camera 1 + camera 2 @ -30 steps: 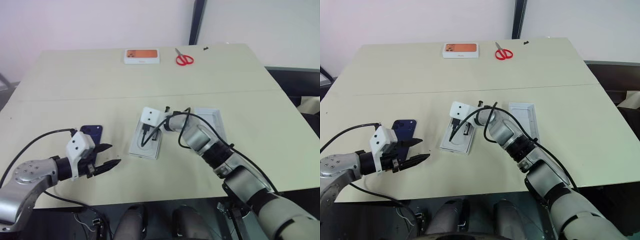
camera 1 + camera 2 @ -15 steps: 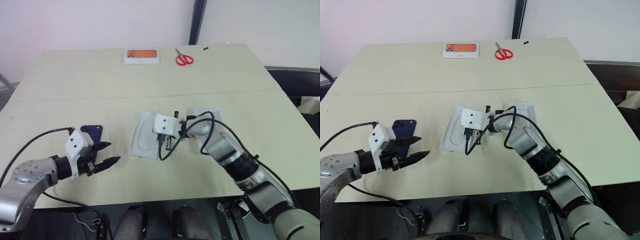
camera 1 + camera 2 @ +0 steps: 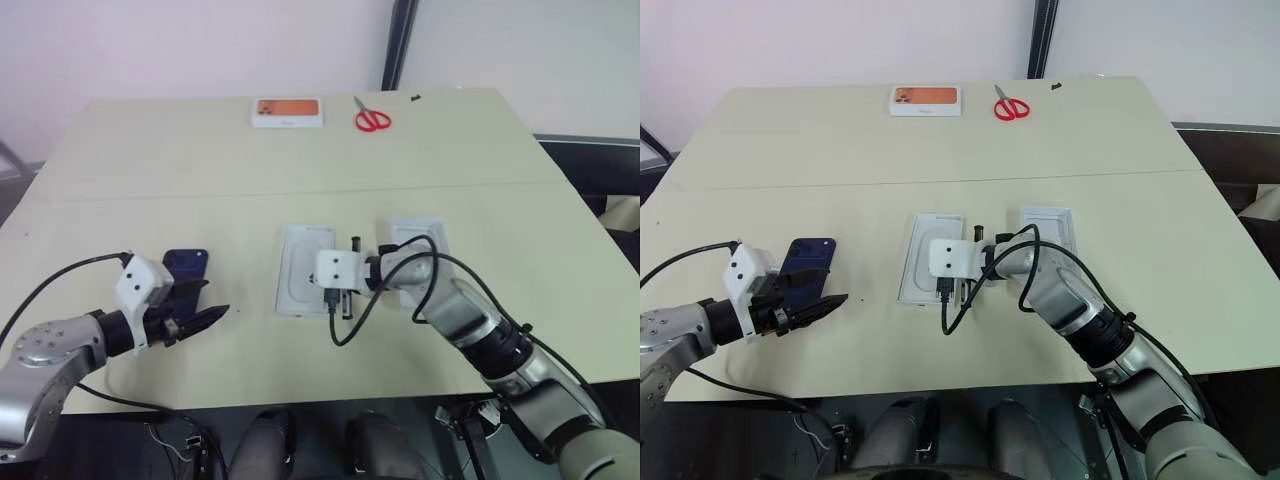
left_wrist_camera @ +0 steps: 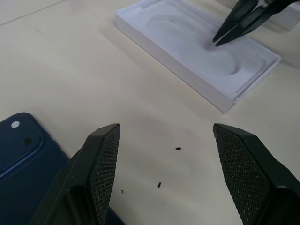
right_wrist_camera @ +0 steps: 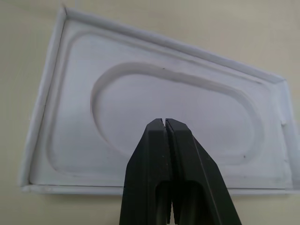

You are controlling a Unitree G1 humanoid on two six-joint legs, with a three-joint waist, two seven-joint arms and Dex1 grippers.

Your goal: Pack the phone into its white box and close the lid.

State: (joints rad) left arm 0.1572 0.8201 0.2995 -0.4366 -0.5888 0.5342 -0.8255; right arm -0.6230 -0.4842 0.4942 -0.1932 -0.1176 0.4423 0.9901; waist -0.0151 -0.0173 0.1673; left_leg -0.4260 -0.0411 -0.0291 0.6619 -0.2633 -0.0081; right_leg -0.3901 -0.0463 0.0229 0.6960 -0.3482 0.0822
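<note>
At the centre of the left eye view, on the pale beige table [image 3: 200, 160], lies the shallow white rectangular box with a moulded insert carrying an oval recess [image 3: 305, 283], and the right gripper [image 3: 340, 306], its two black fingers pressed together and holding nothing, hangs at the box's lower right edge; just right of it sits the other shallow white cardboard piece, probably the lid [image 3: 418, 234]. At the lower left the dark navy-blue slim phone [image 3: 184, 270] lies flat, with the left gripper [image 3: 205, 318] just beside it, fingers spread and empty. Judging from this, the risk is that the insert fills the box, so a phone set on top would sit high and stop the lid closing; the glossy phone could also slide away from a flat pinch. The left wrist view alone shows the phone's camera corner [image 4: 23, 145] beside the left finger, while the right wrist view alone shows the recess's full oval outline
</note>
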